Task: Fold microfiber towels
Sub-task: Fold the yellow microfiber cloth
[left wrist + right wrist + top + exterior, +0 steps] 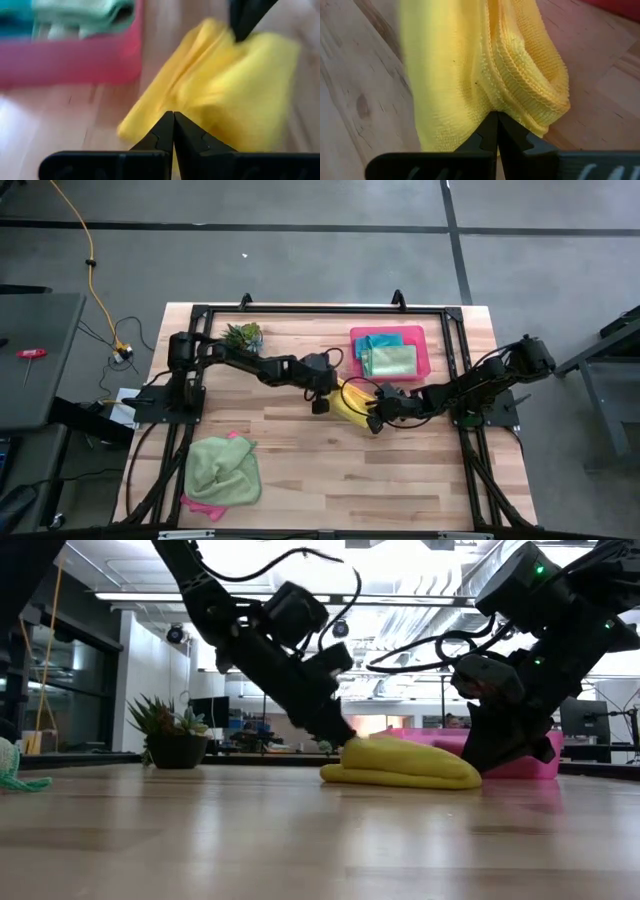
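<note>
Yellow towel (352,402), folded, apparently pinched by closed left end effector (322,406) and right end effector (374,423).

Fuzzy, ribbed-knit yellow cloth towel (520,75), smooth, lightly glossy wooden plank table (400,470), rigid pink plastic tray (425,350)

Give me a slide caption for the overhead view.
Both shut grippers, left and right, meet at a yellow towel mid-table, beside the pink tray.

Looks like robotics lab from my end: butcher-block table (300,460) on grey concrete floor (300,270), exposed ceiling ducts (400,630), monitors (585,720) behind.
</note>
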Robot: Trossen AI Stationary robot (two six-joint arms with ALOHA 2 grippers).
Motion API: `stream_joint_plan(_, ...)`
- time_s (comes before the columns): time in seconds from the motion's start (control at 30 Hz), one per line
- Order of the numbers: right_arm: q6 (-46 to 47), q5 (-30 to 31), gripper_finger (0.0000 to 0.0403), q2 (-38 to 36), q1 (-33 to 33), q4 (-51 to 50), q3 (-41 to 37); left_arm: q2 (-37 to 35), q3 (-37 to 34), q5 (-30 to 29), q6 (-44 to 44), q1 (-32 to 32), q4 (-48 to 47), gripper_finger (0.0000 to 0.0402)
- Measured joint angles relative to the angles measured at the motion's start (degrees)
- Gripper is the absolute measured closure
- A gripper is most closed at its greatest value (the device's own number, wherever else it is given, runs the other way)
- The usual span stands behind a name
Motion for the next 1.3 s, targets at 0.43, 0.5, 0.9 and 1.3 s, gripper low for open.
stream_joint_plan(0.43, -1.1, 1.3, 0.0403, -5.1, 0.0, -1.6, -0.1, -5.8, 0.0, 8.2, -3.1, 1.2, -12.3, 0.0402)
stream_joint_plan(0.5, -1.6, 3.0, 0.0403, -7.3, 0.0, -2.7, -0.1, -7.2, 0.0, 8.2, -3.1, 1.1, -12.6, 0.0401)
stream_joint_plan(0.9, -5.3, 3.2, 0.0403, -8.0, 0.0, 6.6, -0.1, -5.5, -0.1, 9.7, -5.5, -6.6, -5.6, 0.0402)
stream_joint_plan(1.3, -4.6, 3.3, 0.0403, 2.9, -0.1, 19.5, 0.0, 0.4, 0.0, 0.1, -13.2, -11.0, 1.3, 0.0402)
